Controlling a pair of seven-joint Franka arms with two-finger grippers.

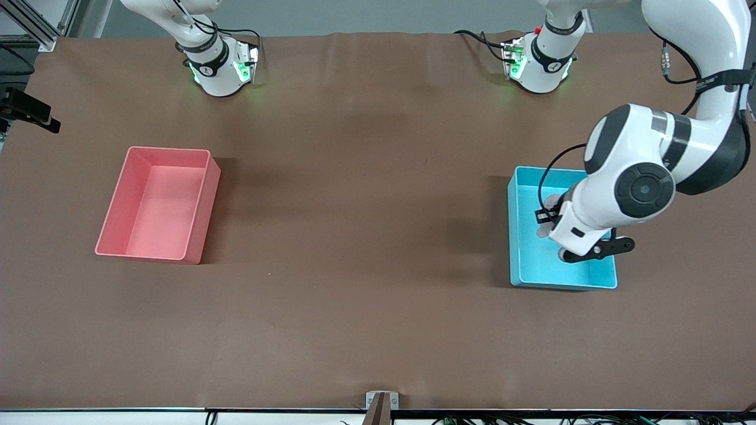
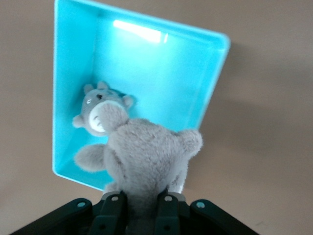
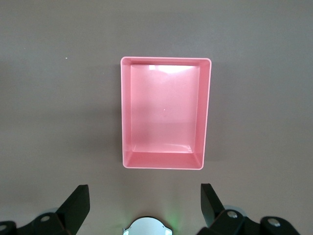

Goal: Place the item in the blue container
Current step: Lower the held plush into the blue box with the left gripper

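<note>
So the left gripper (image 2: 139, 208) is hanging over the blue container (image 1: 522, 236) at the left arm's end of the table, fingers clamped on a grey plush toy (image 2: 146, 156), while another one, some kind of round cat-ish critter with a white muzzle, already lies in the container. The wrist view shows the held toy pinched at one end, with its stubby limbs dangling down into the open bin, not resting on the floor as far as I can tell. This thing looks super light and squishy, so I'd guess there's zero risk of breaking it. The only catch is that fuzzy fabric can cling to the pads when they let go, and a floppy body may flop any which way. Grabbing the fat body like this seems right to me. From the front view the toy is nearly all hidden by the arm's wrist, just a sliver of grey pokes out, so the drop height is hard to judge. The right gripper (image 3: 144, 205) waits with its fingers spread wide, empty, above the pink bin (image 1: 156, 203) at the right arm's end.
</note>
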